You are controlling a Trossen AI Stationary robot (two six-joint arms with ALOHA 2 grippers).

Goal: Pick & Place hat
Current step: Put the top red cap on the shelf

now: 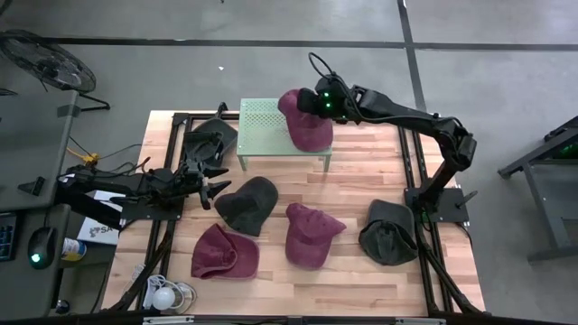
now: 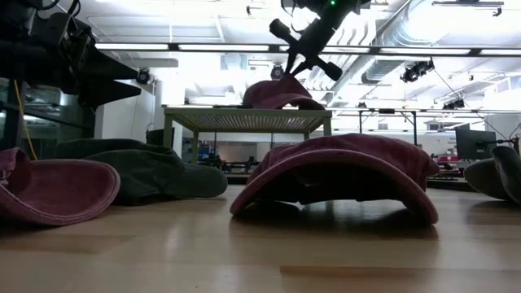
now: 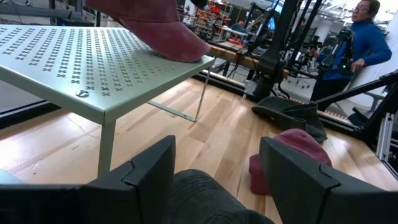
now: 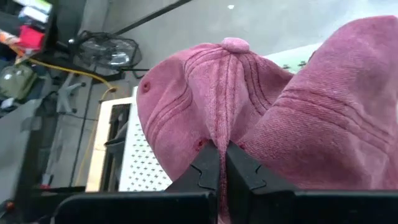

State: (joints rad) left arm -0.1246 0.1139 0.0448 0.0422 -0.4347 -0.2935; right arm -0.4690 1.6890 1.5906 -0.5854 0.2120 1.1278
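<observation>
A maroon hat lies on the green perforated stand at the table's far middle; it also shows in the low view and the left wrist view. My right gripper is shut on its crown. My left gripper is open at the table's left. Its fingers are in the air, higher than a dark hat, which lies on the table and shows below the fingers in the left wrist view. They do not touch it. My right gripper pinches a raised fold of the maroon hat's crown between its two fingers, a little below the top button. The fingers come slanting down from the table's right. The hat's lower edge rests on the stand's top.
Other hats lie on the table: two maroon ones near the front, a dark one at the right, and a dark one left of the stand. A person in blue stands beyond the table.
</observation>
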